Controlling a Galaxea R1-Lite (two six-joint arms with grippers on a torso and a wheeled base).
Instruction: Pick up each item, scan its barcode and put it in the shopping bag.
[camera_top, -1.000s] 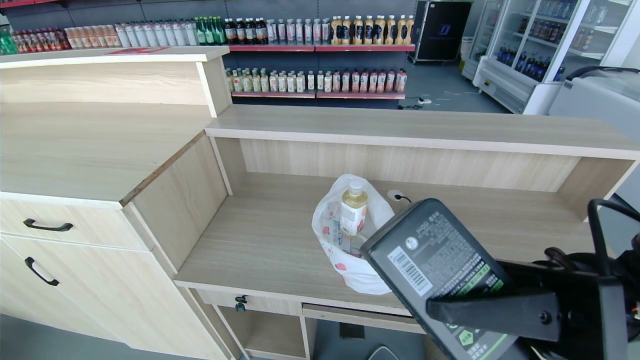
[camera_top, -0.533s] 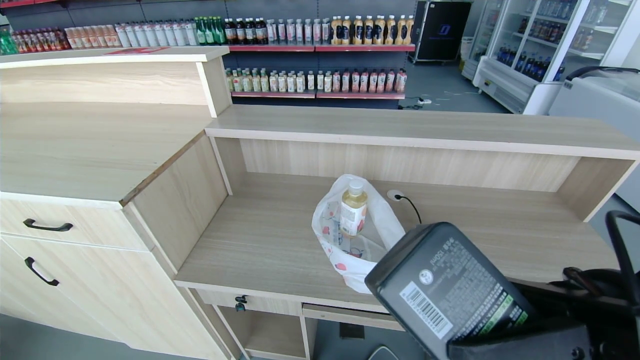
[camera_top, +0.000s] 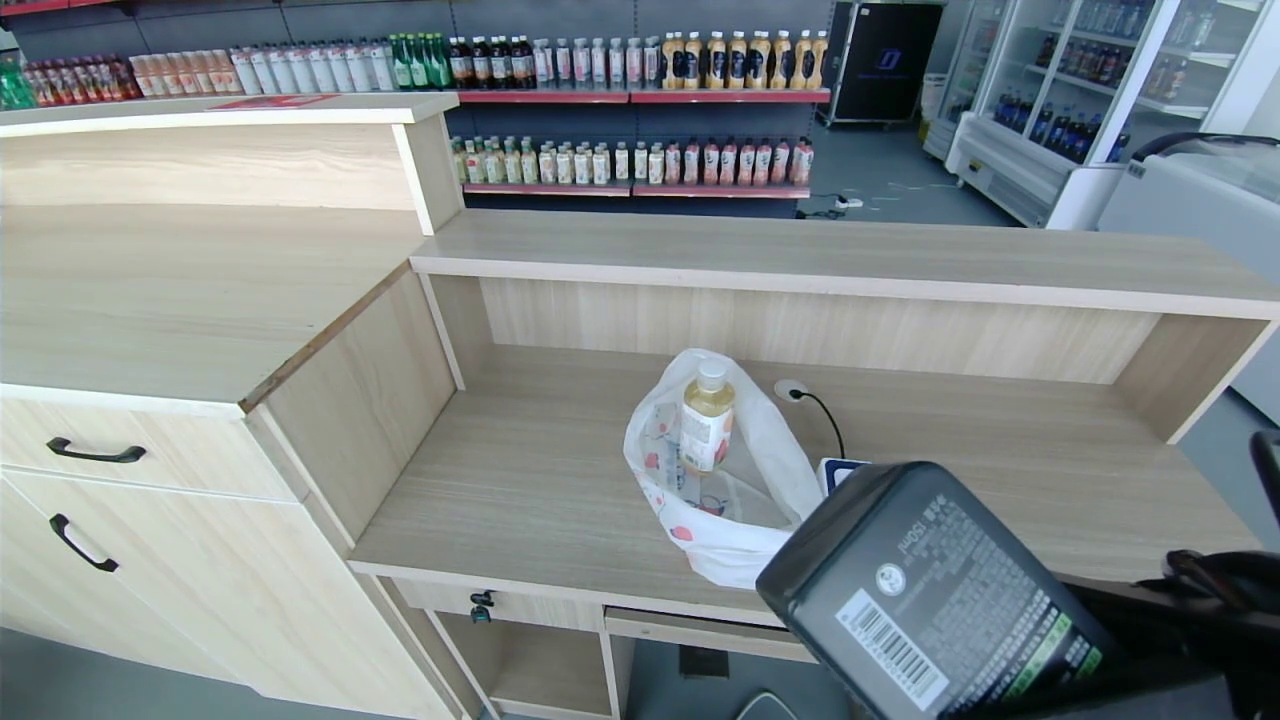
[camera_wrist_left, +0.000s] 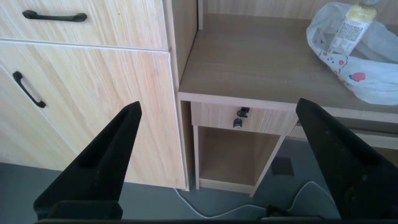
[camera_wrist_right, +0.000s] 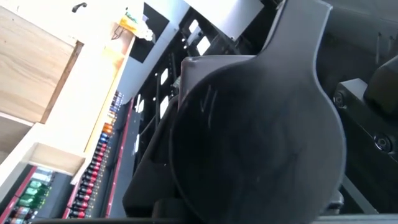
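Right gripper (camera_top: 1110, 698) clamps a glossy, round-cornered black container (camera_top: 930, 590) near the crinkled white plastic shopping bag (camera_top: 745, 560) on a wood-grain desk (camera_top: 520, 480); left gripper (camera_wrist_left: 219, 106) holds its wedge-shaped fingers (camera_wrist_left: 99, 168) wide apart.

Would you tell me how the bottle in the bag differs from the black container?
The bottle is pale yellow with a white cap; the black container is dark-bodied. The bottle stands upright in the shopping bag; the container is tilted, off the counter. Both carry labels.

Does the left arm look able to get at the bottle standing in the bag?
Probably yes: the left pincer is open and empty, and nothing lies between it and the bottle in the shopping bag.
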